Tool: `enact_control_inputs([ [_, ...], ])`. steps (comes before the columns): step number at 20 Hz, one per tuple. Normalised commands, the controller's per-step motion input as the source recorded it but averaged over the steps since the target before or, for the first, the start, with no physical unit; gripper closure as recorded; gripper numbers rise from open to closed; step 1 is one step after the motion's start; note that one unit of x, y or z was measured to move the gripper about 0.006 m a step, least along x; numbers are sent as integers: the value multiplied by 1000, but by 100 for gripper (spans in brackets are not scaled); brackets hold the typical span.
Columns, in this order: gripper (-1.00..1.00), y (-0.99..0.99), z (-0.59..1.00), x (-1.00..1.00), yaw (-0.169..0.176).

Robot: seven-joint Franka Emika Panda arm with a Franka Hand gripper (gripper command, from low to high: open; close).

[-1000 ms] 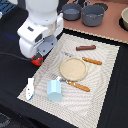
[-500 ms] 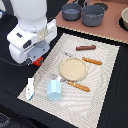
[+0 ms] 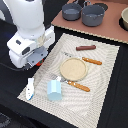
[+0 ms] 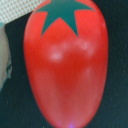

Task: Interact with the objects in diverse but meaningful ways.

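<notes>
- Red tomato (image 4: 64, 65) fills the wrist view, dead centre under the arm, off the mat at its 9 o'clock edge.
- Gripper: part open.
- Descend straight; centre the jaws on the tomato's narrow width.

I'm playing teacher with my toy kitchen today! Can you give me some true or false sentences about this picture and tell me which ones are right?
1. The round wooden plate is lying on the pale striped placemat. True.
2. The brown sausage lies on the plate. False: it lies on the placemat beside the plate.
3. The light blue cup is near the white-and-blue fish. True.
4. The wrist camera sees a green apple. False: it sees a red tomato with a green star-shaped top, filling its view.
5. The grey pots are on the placemat. False: they are on the brown board behind it.
</notes>
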Motion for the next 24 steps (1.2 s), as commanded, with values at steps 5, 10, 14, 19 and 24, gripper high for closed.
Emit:
enact_control_inputs([
  [5, 100, 0, -338, -369, 49],
  [10, 100, 18, -46, -170, 33],
  [14, 100, 49, 0, -64, 23],
  [19, 100, 133, 245, 12, 11],
  [24, 100, 547, 918, 641, 0],
])
